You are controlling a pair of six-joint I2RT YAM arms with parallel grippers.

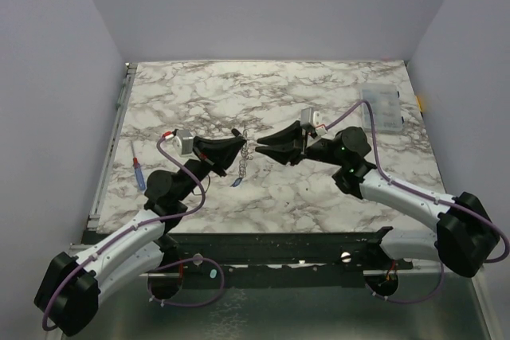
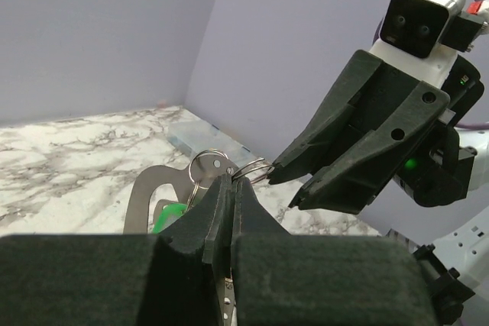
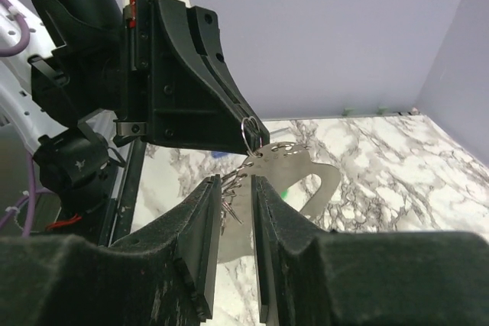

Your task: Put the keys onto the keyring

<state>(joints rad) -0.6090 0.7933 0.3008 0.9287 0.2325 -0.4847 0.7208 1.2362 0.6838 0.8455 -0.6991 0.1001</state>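
My left gripper (image 1: 239,150) is shut on the thin silvery keyring (image 2: 254,168) and holds it above the table, a short chain (image 1: 245,162) hanging from it. A flat silvery metal tag (image 2: 145,196) hangs from the ring, and the green key (image 2: 170,216) shows beside the tag. My right gripper (image 1: 260,147) faces the left one tip to tip. It is open by a narrow gap, and the ring's coils (image 3: 238,181) lie just beyond its fingertips. The blue key (image 1: 237,182) hangs from the end of the chain below the grippers.
A clear plastic compartment box (image 1: 381,109) stands at the back right. A blue-and-red pen-like tool (image 1: 139,173) lies near the left edge. Purple walls surround the marble table (image 1: 239,93).
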